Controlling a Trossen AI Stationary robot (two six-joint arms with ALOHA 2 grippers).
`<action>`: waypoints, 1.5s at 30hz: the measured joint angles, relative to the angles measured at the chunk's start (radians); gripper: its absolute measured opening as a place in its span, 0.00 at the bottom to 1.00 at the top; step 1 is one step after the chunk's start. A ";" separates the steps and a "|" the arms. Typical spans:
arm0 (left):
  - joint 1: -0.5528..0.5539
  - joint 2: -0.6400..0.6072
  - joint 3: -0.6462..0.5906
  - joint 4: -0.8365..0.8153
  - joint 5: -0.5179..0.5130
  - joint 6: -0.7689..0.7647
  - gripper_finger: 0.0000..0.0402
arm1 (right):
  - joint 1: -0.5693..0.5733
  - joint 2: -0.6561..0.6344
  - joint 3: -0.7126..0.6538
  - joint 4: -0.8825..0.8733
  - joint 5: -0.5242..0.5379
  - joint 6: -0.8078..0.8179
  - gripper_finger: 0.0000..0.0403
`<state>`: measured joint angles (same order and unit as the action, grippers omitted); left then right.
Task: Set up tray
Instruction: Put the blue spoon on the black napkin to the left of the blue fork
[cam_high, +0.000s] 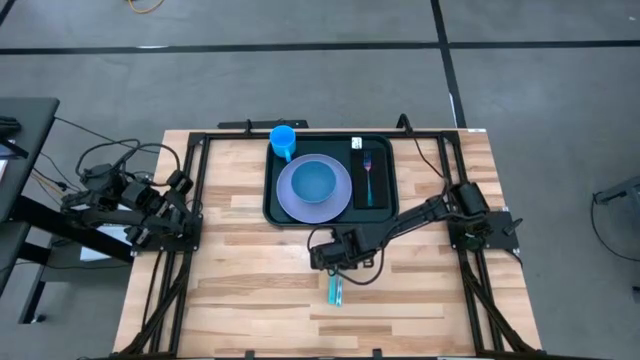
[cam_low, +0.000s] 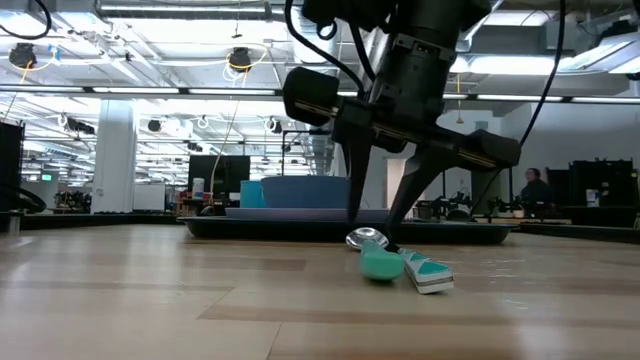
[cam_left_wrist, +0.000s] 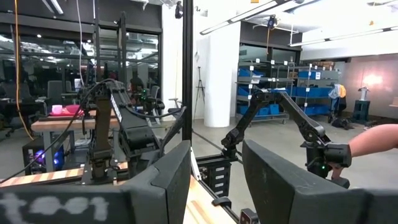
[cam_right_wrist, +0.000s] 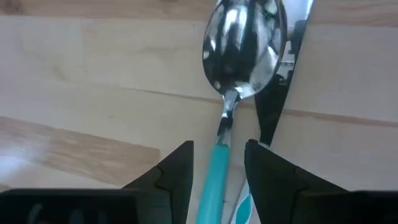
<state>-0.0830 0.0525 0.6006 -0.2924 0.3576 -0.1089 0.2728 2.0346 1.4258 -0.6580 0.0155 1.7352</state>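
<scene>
From above, the dark green tray (cam_high: 272, 205) is sitting at the bench's (cam_high: 240, 280) far middle, carrying plate (cam_high: 314, 188), cup (cam_high: 283, 140) and fork (cam_high: 367, 172). The right tool (cam_high: 336, 268) is hovering over a teal spoon (cam_high: 335, 290) just near of the tray. Low down, fingers (cam_low: 352, 190) are straddling the spoon (cam_low: 372, 252). Right wrist: fingers parted narrowly around the handle, not gripping. Left tool (cam_left_wrist: 214, 180) is waiting at the left edge, fingers apart.

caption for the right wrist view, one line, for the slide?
Right gripper, fingers open, straddles the teal handle of a spoon lying beside a knife on the wooden table.
</scene>
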 joint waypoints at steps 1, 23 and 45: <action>0.000 0.000 0.000 0.000 0.000 0.000 0.33 | -0.002 0.000 0.000 0.000 0.000 0.000 0.33; 0.000 0.000 0.000 0.000 -0.002 0.000 0.33 | -0.016 0.108 0.010 0.112 -0.136 -0.015 0.33; 0.000 0.000 0.000 0.003 0.003 0.000 0.33 | -0.028 0.116 0.005 0.107 -0.151 -0.016 0.16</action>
<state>-0.0830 0.0521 0.6006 -0.2890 0.3603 -0.1093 0.2447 2.1502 1.4303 -0.5514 -0.1352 1.7187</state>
